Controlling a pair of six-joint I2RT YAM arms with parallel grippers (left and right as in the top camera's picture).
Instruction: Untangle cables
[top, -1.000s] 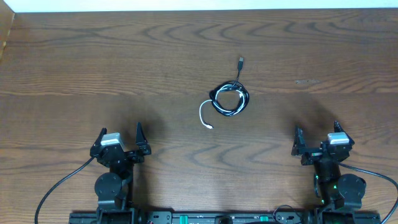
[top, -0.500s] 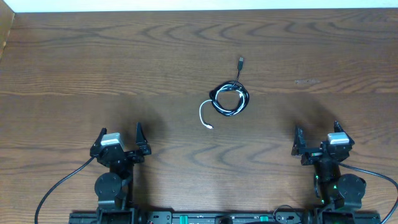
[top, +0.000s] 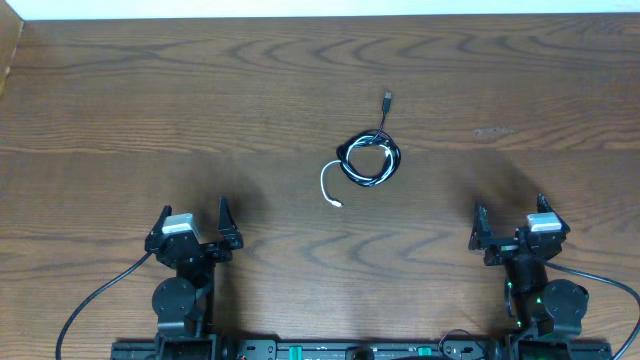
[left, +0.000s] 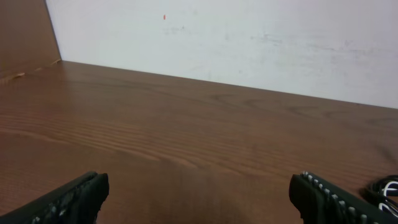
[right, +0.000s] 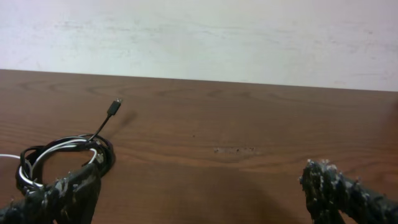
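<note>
Lying coiled, cables (top: 368, 162), black plug (top: 386, 98) aimed away, left gripper (top: 192, 212), right gripper (top: 509, 210) both apart

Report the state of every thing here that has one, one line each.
Black cable: coiled, tangled with the white one, one end sticking out straight.
White cable: looped into the same coil, one end trailing out.
Left gripper: jaws open, empty, away from the coil.
Right gripper: jaws open, empty, away from the coil.

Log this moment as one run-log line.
phase: not started | cables: one tangled coil, untouched | left gripper: open, empty, far from coil | right gripper: open, empty, far from coil
</note>
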